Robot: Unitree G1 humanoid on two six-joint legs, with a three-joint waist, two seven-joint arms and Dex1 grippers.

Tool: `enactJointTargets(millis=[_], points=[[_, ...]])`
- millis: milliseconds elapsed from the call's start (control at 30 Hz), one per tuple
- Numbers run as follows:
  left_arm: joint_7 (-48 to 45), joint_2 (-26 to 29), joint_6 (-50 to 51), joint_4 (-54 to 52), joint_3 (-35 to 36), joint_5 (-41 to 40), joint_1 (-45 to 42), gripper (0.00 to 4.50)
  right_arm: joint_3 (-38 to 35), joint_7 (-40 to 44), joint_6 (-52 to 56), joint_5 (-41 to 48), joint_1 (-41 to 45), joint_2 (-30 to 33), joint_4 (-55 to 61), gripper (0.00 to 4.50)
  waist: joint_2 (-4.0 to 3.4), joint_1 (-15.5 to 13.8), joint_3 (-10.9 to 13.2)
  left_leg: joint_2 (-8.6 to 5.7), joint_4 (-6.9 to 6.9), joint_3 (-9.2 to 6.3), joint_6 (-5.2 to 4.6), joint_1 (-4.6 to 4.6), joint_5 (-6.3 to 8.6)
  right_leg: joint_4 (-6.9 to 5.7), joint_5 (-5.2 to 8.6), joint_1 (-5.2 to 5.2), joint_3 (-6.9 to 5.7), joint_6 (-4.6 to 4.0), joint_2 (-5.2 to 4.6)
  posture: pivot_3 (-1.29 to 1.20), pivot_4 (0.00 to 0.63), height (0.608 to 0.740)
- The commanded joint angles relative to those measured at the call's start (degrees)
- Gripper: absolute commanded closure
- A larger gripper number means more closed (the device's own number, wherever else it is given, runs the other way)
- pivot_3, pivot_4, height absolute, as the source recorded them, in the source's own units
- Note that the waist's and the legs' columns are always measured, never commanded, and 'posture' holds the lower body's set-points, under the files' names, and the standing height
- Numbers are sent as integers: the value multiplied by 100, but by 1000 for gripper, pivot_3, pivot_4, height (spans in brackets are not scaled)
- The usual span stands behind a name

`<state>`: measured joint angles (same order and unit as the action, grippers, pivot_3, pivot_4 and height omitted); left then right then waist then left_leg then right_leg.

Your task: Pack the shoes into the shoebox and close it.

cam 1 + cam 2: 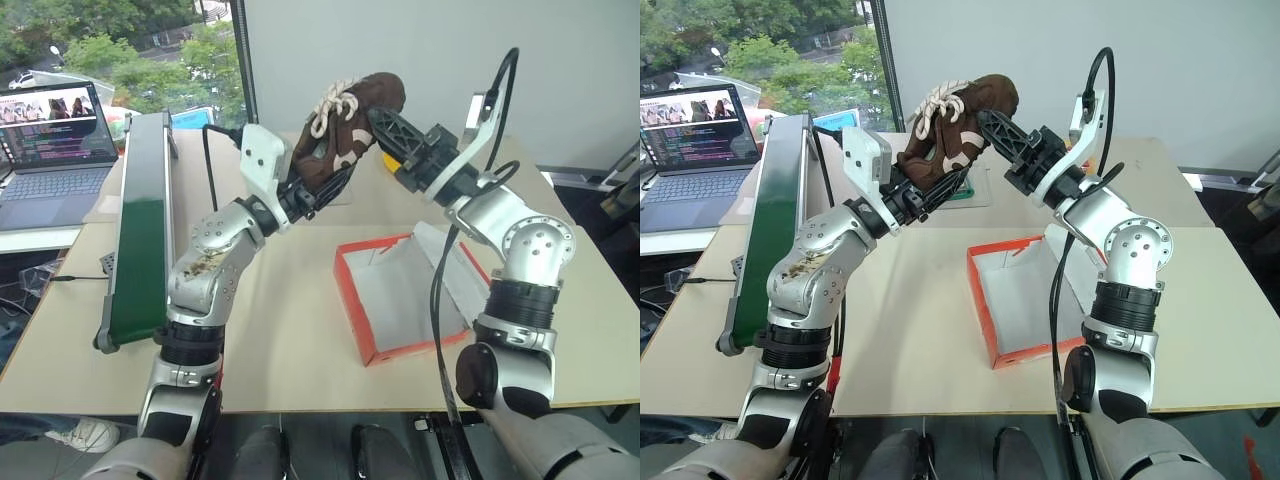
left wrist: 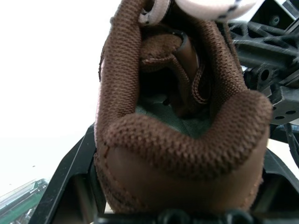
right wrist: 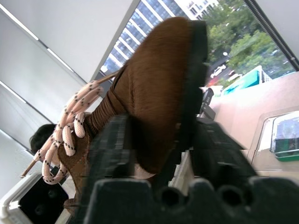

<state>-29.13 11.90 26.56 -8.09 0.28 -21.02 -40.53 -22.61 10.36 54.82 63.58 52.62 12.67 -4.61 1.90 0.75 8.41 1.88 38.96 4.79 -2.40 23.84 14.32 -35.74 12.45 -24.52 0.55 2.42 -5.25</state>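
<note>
So both arms are up over the table with one brown shoe caught between them, well above the surface. The left gripper has the heel end: in the left wrist view the heel cup sits right between its two black fingers, which are spread wide around it and pinching it from both sides. From that gripper the shoe runs up and away toward about 1 o'clock in the head view, toe highest.

The right gripper comes in from the other side and meets the shoe at the toe end. In the right wrist view its fingers straddle the toe part, one on the brown upper and one on the dark sole side, so it looks pressed onto the shoe too. From this gripper the shoe stretches off toward about 8 o'clock in the head view, down to the other gripper. The cream laces bunch on top near the middle.

The shoebox lies open on the table below, roughly 6 o'clock from the shoe and well apart from it, white inside with paper hanging over its right wall.

A laptop sits at the far left, and a long green board lies along the left of the table.
</note>
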Motion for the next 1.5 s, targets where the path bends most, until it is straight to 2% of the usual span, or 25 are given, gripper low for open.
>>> enactJointTargets(millis=[33,67,133,267,333,367,467,633,800,900,1033,1300,1500], points=[[-17,-32,-15,-193,95,-212,-166,1189,-98,-33,-198,54,246,120,147,4061,0,1,0,1,0,0,0,0,0,0,0,0,0,0,1,0,150,740],[-35,-51,15,-192,208,-364,-151,676,-110,-48,-215,32,272,155,136,4114,0,1,0,0,0,0,0,0,0,0,0,0,0,0,0,0,150,740],[-161,6,-158,-228,398,-556,-129,36,-116,-45,-254,-36,324,239,104,4139,-1,2,0,1,0,0,0,0,0,0,0,-1,0,0,0,0,150,740],[-145,363,-144,-84,553,-458,-189,0,-61,56,-301,-216,426,482,28,4151,-1,12,0,1,0,0,0,0,0,0,0,-1,0,0,1,0,150,740],[-300,734,-9,-14,644,-450,-53,0,188,302,-322,-632,564,897,-23,4162,-4,20,3,0,0,1,0,0,0,0,0,-1,1,0,1,0,150,740],[-342,896,-25,22,674,-404,25,0,415,456,-269,-905,613,1180,-43,4163,-7,22,5,-1,0,2,0,0,0,0,0,-2,2,0,1,0,150,740],[-311,1329,-51,149,867,-293,253,0,1715,1087,-137,-2114,743,2261,-93,4163,-18,21,11,-2,-3,4,0,0,0,1,1,-7,3,1,0,0,150,740],[-214,1562,-75,93,927,-187,558,0,3015,1616,823,-2944,1085,3073,-229,4163,-16,11,12,0,0,7,-2,1,1,2,2,-9,5,2,0,0,150,740],[-84,1402,-48,-145,716,-64,887,0,3808,2536,1133,-3415,1165,3390,-533,4163,-16,1,12,0,-2,6,-4,3,3,3,2,-10,5,1,-1,0,150,740],[-5,1332,1,-316,650,-53,1073,0,3869,2891,1306,-3508,1161,3415,-837,4163,-16,-21,12,-1,3,6,-7,14,4,9,1,-12,4,3,-6,0,150,740],[101,1326,75,-517,720,-102,1265,0,3977,3342,1467,-3566,786,3566,-661,4163,-16,-27,12,-3,16,5,-7,49,4,-2,-1,-50,6,6,-5,0,150,740],[346,1316,191,-793,950,-178,1525,0,4020,3583,1628,-3800,154,3606,-594,4163,-15,-28,12,-3,20,7,-7,46,4,-5,-2,-51,8,6,-5,0,150,740],[554,1301,266,-1011,1018,-176,1759,0,4384,3720,1408,-4229,-33,3577,-767,4163,-15,-18,12,-2,19,5,-7,46,4,-3,-1,-50,9,6,-3,0,150,740]])
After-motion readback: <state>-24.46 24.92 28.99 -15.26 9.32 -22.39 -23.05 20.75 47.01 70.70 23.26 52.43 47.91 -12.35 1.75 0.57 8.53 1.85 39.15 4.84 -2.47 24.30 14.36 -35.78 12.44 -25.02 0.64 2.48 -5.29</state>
